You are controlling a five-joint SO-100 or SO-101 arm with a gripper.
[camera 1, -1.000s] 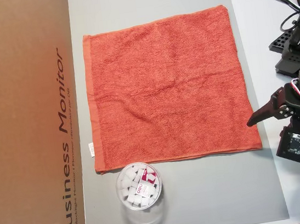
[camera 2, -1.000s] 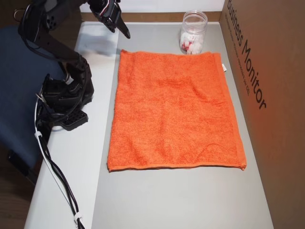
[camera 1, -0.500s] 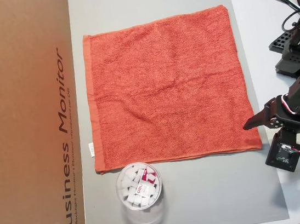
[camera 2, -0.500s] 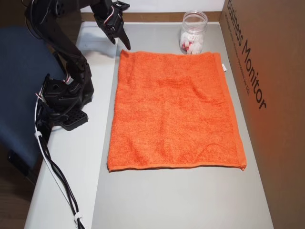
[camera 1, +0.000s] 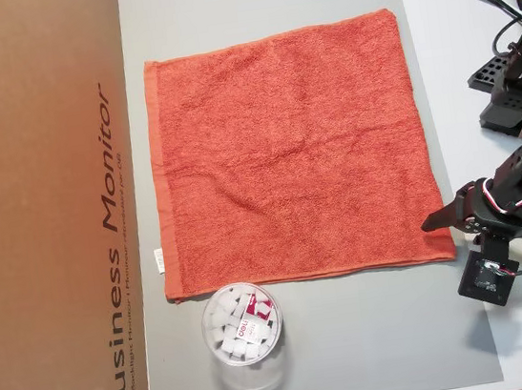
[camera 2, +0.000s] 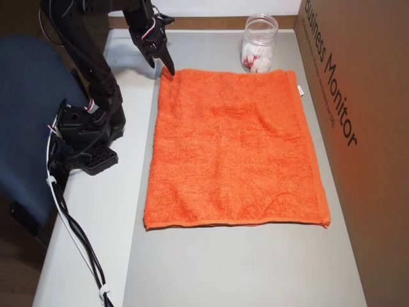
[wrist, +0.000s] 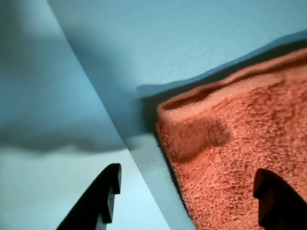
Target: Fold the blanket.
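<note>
Claw [wrist: 187, 187] spread | astride blanket [wrist: 240, 143] corner; blanket flat on mat [camera 1: 359, 355]

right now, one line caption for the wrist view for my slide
Open gripper straddling the corner of the flat orange blanket on the grey mat.

Fingers [wrist: 112, 191] spread, arm low

Your wrist view is soft and cuts off most of the blanket [wrist: 235, 143], showing only one corner. The claw [wrist: 187, 191] shows just two dark fingertips; the bottom edge crops the rest.
</note>
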